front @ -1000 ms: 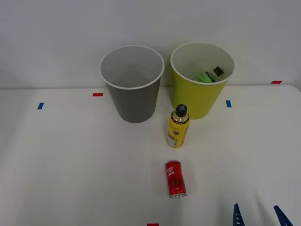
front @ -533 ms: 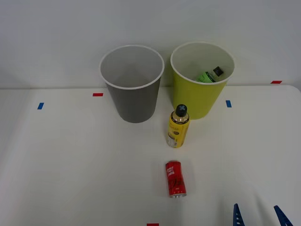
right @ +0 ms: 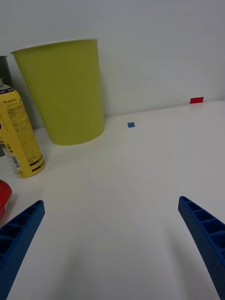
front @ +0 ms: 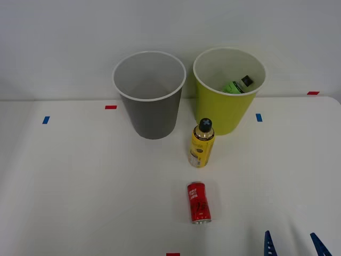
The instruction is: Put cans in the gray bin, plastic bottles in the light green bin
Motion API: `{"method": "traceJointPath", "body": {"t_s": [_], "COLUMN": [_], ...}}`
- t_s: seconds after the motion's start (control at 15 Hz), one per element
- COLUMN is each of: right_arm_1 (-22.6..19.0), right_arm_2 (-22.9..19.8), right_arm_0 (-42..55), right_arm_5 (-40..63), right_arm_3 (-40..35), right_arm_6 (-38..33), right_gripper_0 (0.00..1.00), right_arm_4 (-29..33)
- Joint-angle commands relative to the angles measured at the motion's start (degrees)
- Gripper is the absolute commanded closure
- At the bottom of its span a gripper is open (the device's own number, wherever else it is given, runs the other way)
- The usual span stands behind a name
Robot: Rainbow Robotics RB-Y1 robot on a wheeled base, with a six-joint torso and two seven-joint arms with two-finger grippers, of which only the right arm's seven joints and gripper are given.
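Hovering low over the table with nothing between its spread fingers, the right gripper (front: 294, 244) has the red can (front: 198, 202) lying just beyond its left finger (right: 18, 236).

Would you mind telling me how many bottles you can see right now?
2. The yellow bottle stands on the table before the light green bin; the green bottle lies inside that bin. Others may be hidden deeper in either bin.

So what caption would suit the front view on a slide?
Open right gripper waits near a lying red can; yellow bottle stands before gray bin and light green bin.
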Motion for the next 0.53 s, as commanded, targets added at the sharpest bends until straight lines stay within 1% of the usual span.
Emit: {"method": "traceJointPath", "body": {"t_s": [0.07, 0.53], "right_arm_1": [0.00, 0.00], "right_arm_2": [0.00, 0.00], "right_arm_0": [0.00, 0.00], "right_arm_5": [0.00, 0.00], "right_arm_3": [0.00, 0.00], "right_arm_6": [0.00, 0.00], "right_gripper_0": [0.01, 0.01], "right_arm_4": [0.00, 0.00]}}
